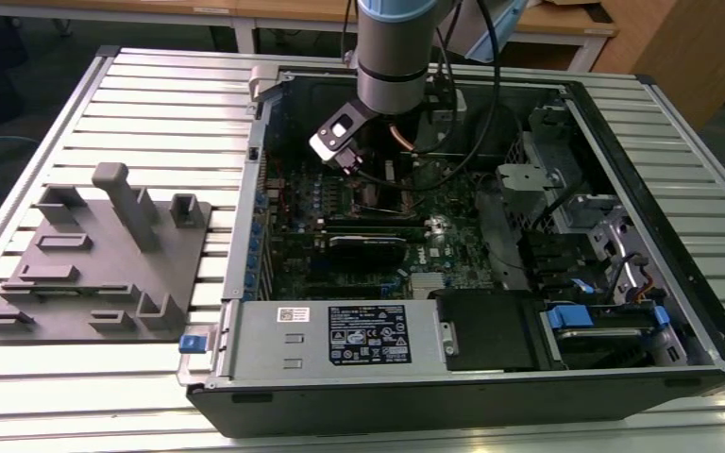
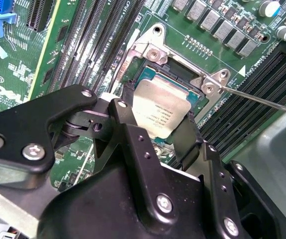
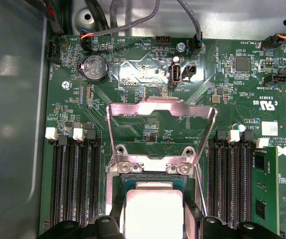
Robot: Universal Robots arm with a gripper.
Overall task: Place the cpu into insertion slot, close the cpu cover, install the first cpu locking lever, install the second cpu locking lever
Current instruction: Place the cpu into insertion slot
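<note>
On the exterior view's left, a matte grey moulded fixture (image 1: 86, 274) with blocky upright posts lies on the ribbed metal tabletop (image 1: 161, 85). To its right is one open computer case (image 1: 463, 406), black-walled, with its green circuit board exposed. The arm (image 1: 395, 57), a smooth grey cylinder, reaches almost straight down into the case, wrist pointing at the board.

In the second wrist view the end effector (image 2: 160, 105) has two angular black fingers (image 2: 125, 107) pressed against opposite edges of the cpu (image 2: 157, 117), one flat square with a dull silver top. The cpu lies over the insertion slot (image 2: 176, 74), whose dark edge and silvery rim show beyond it. Whether it is fully seated I cannot tell. One thin steel locking lever (image 2: 262, 99) slants away beside the slot.

In the first wrist view the cpu cover (image 3: 133, 110), one thin shiny frame with a square window, stands open beyond the slot, hinged on two screws.
</note>
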